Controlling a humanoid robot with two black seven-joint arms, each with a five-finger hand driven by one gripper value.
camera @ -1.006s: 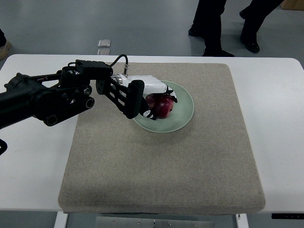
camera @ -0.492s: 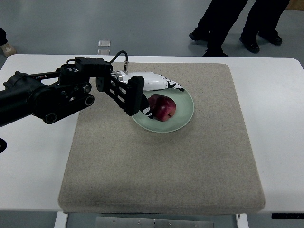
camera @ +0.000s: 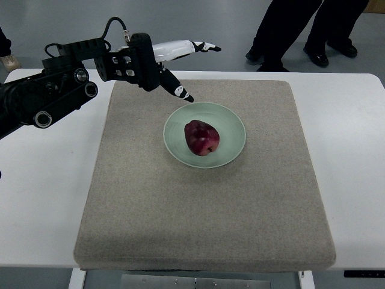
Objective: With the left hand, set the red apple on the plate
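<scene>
Black arm reaches in from the left of the plate (camera: 233, 120), its left hand (camera: 174, 60) raised beyond the plate's far-left rim, fingers spread, holding nothing; apple (camera: 201, 137) sits on the plate's middle; plate rests on a grey mat (camera: 240, 211) covering the white table (camera: 355, 150).

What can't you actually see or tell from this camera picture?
- Right arm: nowhere in the top view.
- Underside of the red apple and the plate beneath it: hidden by the apple.
- People at the top edge: only legs and shoes, cut off by the frame.
- Left hand: its arm runs off the left edge.
</scene>
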